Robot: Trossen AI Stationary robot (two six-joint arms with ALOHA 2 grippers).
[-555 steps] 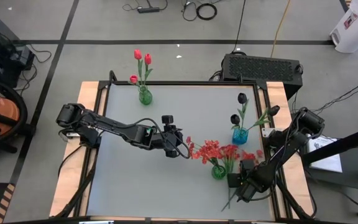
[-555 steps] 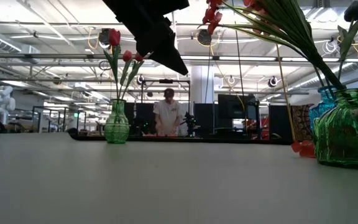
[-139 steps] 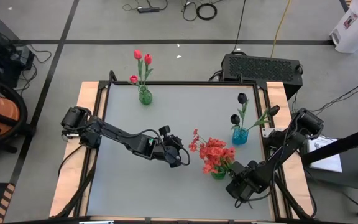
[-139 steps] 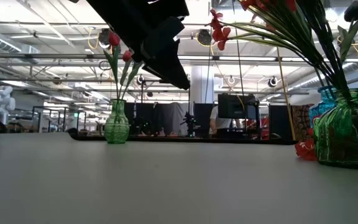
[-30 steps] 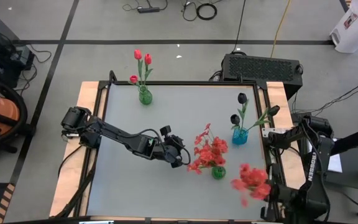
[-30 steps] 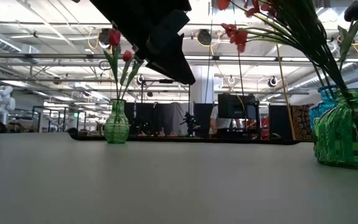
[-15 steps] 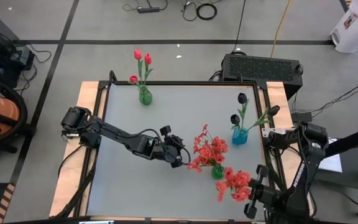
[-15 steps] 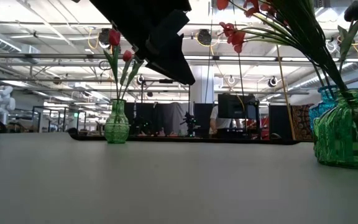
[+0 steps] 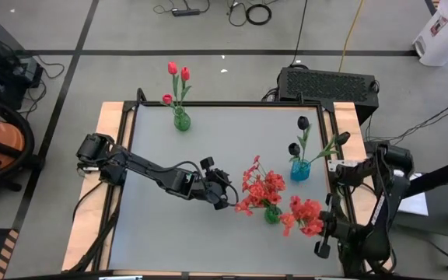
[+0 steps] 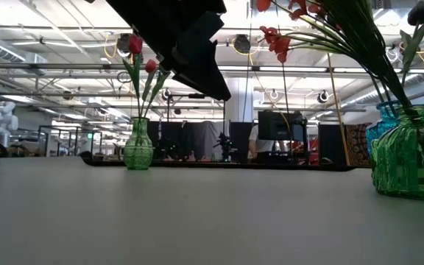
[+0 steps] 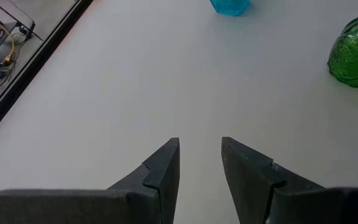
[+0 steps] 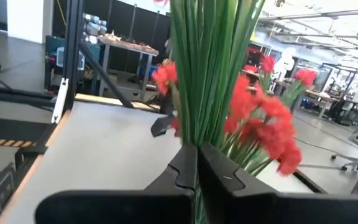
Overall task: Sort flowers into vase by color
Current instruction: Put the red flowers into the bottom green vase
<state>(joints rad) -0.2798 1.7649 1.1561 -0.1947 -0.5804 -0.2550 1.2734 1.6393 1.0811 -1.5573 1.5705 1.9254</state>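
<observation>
Several red blossoms (image 9: 263, 187) stand in a green vase (image 9: 272, 215) near the table's front right. Just right of it my right gripper (image 9: 317, 232) is shut on a second bunch of red blossoms (image 9: 302, 216). My left gripper (image 9: 222, 198) hovers open and empty left of that vase, which also shows as the green vase (image 11: 356, 53) in its wrist view. Two black tulips stand in a blue vase (image 9: 299, 169). Red tulips stand in a far green vase (image 9: 181, 120). My right gripper pinches the bunch's bundled green stems (image 12: 199, 130) between its two fingers. The fingers come level from the table's right side and lie across the stems. The bunch stands upright, blossoms (image 12: 272, 127) above the fingers, lifted clear of the table.
The near green vase (image 10: 411, 151) and the blue vase (image 10: 385, 121) crowd the right side. Bare tabletop (image 9: 169, 163) lies between the left arm and the far vase. A black box (image 9: 325, 82) sits beyond the far right corner.
My right gripper has carried the bunch of red blossoms from near the table's front right corner toward the near green vase, after lifting it clear of the table. The bunch now stands just right of that vase.
</observation>
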